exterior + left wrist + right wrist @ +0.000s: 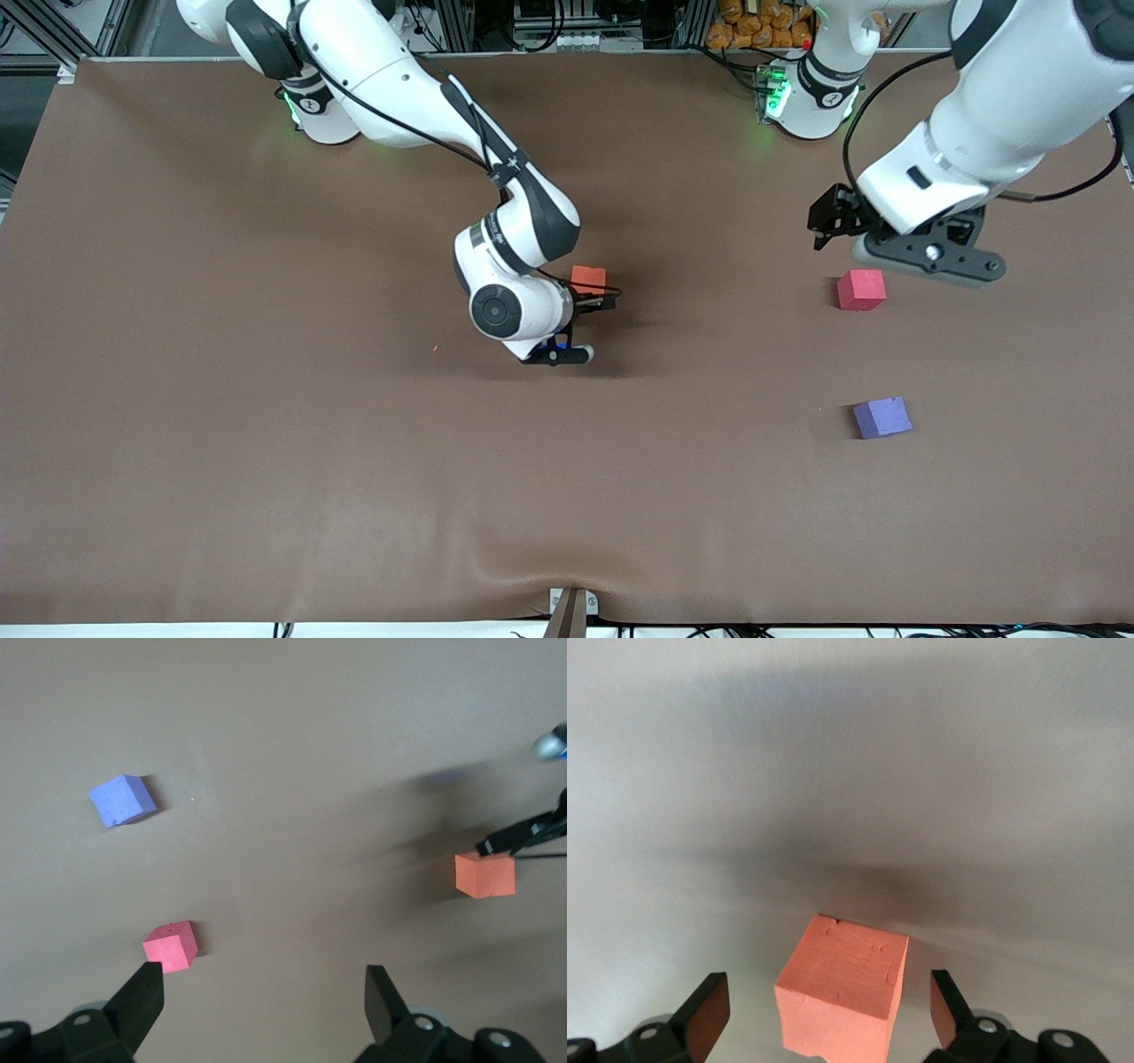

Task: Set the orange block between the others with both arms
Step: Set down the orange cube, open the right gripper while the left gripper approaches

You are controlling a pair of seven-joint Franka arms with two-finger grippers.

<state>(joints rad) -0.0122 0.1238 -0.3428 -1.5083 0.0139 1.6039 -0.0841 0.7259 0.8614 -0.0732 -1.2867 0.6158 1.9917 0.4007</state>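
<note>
The orange block [588,280] [843,992] rests on the brown table about mid-table, away from the other two cubes. My right gripper [592,294] [826,1001] is open above and beside it, with a gap showing on each side between the fingers and the block. The pinkish-red cube [861,290] [171,946] sits toward the left arm's end. The purple-blue cube [881,417] [122,800] lies nearer the front camera than it. My left gripper [831,226] [262,983] hangs open and empty over the table beside the pinkish-red cube. The orange block [485,875] also shows in the left wrist view.
The brown cloth [266,443] covers the whole table. A tiny orange crumb [435,348] lies on it toward the right arm's end from the orange block. A clamp [571,611] holds the cloth at the front edge.
</note>
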